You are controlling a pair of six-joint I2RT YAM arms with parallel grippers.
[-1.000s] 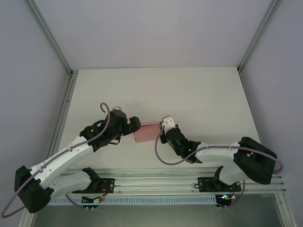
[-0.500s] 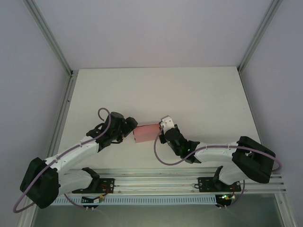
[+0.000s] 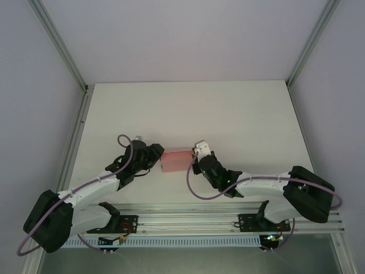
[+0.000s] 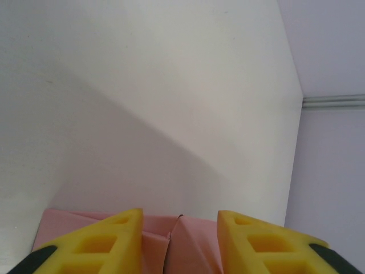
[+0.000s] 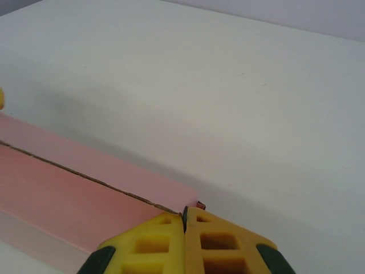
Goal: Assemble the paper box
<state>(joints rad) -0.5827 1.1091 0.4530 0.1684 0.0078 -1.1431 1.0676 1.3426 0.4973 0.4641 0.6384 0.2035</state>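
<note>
Where the two arms meet over the near middle of the table [image 3: 239,114], one pink box [image 3: 177,160] is found lying between them, its long side running left to right. The left arm is stretched up and rightward from its base, its wrist turned in so that the left gripper [image 3: 158,155] is set at the box's left end. The right arm is laid low, reaching leftward, and the right gripper [image 3: 195,158] is brought to the box's right end.

From above, both arms and the whole box are taken in, but the jaws cannot be made out. In the left wrist view, that gripper's two yellow fingers [image 4: 108,242] are seen standing apart, with the folded end flaps of the box lying in the gap and spreading out past the left finger; whether card is touched cannot be told. In the right wrist view, two yellow fingers [image 5: 148,242] are seen pressed together at the box's upper edge, where a dark seam along its top runs up to the tips; whether thin card is pinched between them cannot be told.

Counted: two arms, two grippers, two fingers on each, one box.
</note>
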